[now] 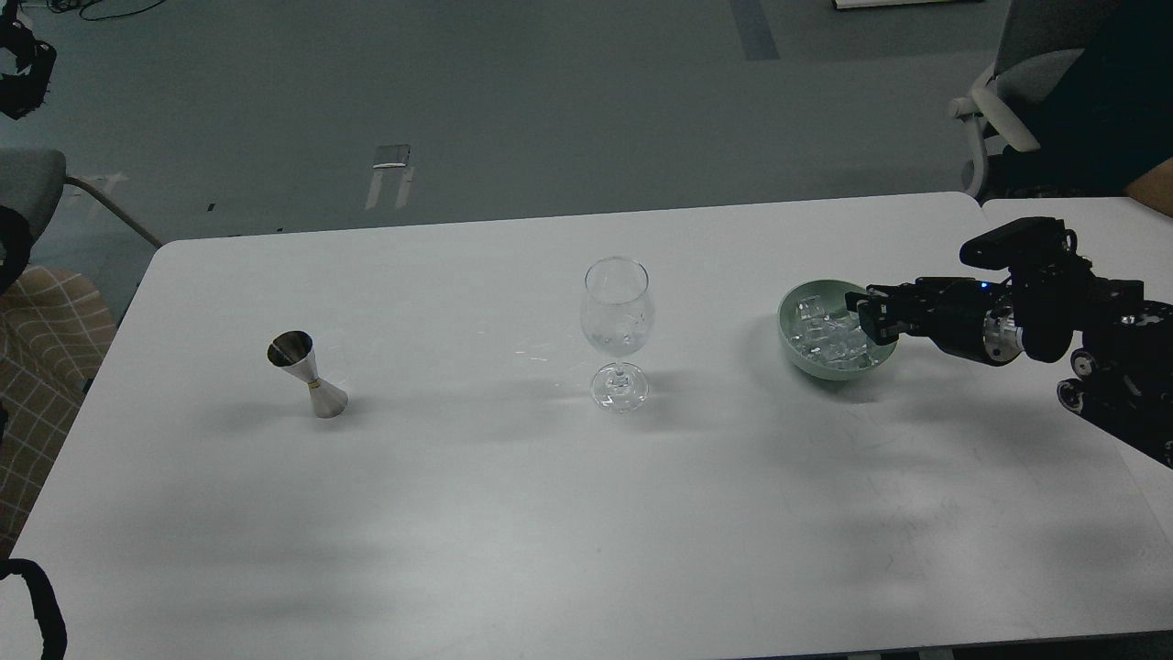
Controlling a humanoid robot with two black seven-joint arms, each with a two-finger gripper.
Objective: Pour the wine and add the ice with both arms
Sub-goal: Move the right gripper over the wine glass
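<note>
Ice cubes (829, 335), small and clear, lie heaped in one pale green bowl (793, 344) on the right part of the white table (586, 513). We cannot count the cubes exactly, since they overlap and glint against each other; there are many. We count one bowl, one stemmed wine glass (617, 330) and one metal jigger (308, 374).

The wine glass stands upright near the middle of the table, well apart from the bowl. We see a few pale glints low in its bowl, but we cannot tell whether those are cubes or reflections. The jigger stands upright on the left side, well apart from the glass.

Our right gripper (869, 312) reaches in from the right edge and sits over the right rim of the green bowl, its tip above the heap. Its fingers look dark and bunched from this angle, so we cannot tell whether they are apart or closed, nor whether they hold a cube or touch the ice. The thick black body of our right arm (1054, 312) extends back toward the right edge of the view.

Our left gripper does not show; only a dark curved piece appears at the lower left corner.

A grey chair (1017, 82) stands beyond the table's far right corner.
</note>
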